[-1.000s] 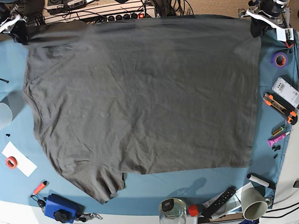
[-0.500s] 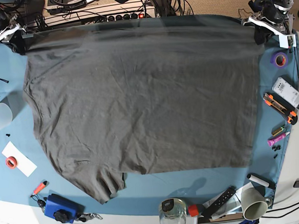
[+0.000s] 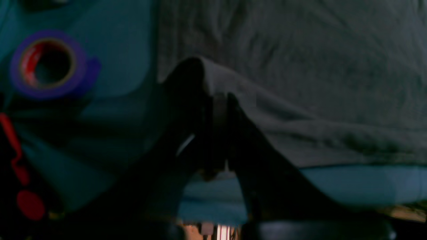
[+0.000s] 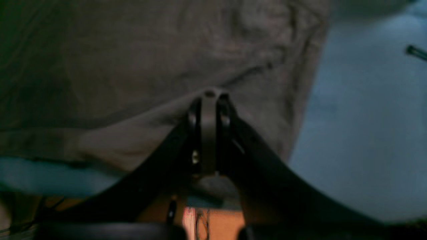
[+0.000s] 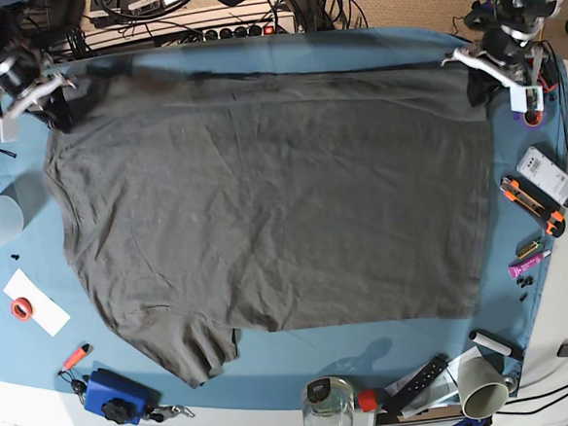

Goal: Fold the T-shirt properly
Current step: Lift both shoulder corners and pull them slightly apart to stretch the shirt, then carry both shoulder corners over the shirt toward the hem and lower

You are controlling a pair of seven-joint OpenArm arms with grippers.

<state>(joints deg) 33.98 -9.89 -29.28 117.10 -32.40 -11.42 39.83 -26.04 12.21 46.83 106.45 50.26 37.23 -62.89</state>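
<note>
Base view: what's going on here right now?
Two arms are working a dark grey T-shirt spread on the blue table cloth. The left gripper is shut on the shirt's far corner near the purple tape roll; the right gripper is shut on the opposite far corner. The far edge is lifted off the cloth and drawn slightly inward between them, so this looks like the first fold starting. The rest of the shirt lies flat, one sleeve at the near edge.
</note>
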